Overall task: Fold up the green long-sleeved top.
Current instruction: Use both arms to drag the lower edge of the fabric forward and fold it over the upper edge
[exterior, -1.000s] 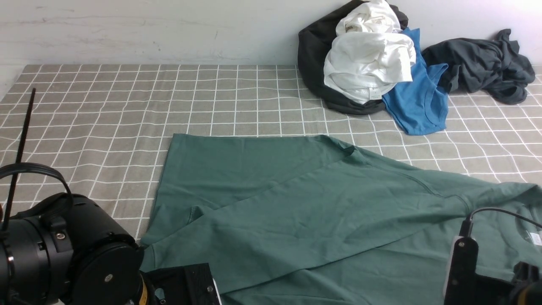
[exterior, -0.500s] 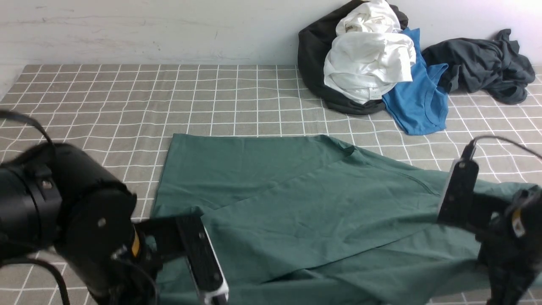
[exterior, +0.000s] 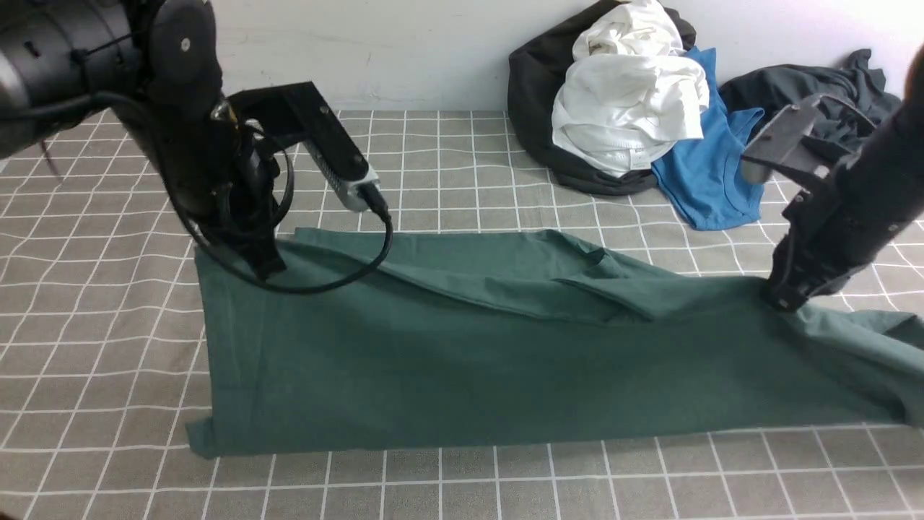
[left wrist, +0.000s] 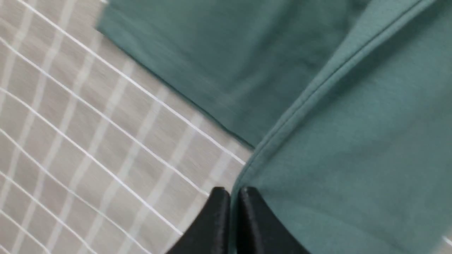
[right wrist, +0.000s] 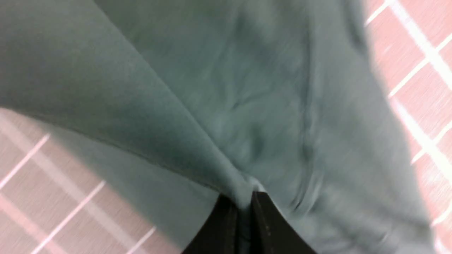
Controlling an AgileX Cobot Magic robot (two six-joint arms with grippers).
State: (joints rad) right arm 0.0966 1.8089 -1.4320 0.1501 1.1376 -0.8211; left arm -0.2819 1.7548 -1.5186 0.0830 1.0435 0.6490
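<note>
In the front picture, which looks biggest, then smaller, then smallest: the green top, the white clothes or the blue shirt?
1. the green long-sleeved top, far the biggest.
2. the crumpled white garment.
3. the blue shirt, partly hidden under the white one, so less of it shows.

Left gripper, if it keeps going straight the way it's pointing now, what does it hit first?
The left gripper points steeply down, shut on the far left edge of the green top. Straight on, it would likely meet the checked tablecloth just beneath that fabric; the gap is hard to judge.
</note>
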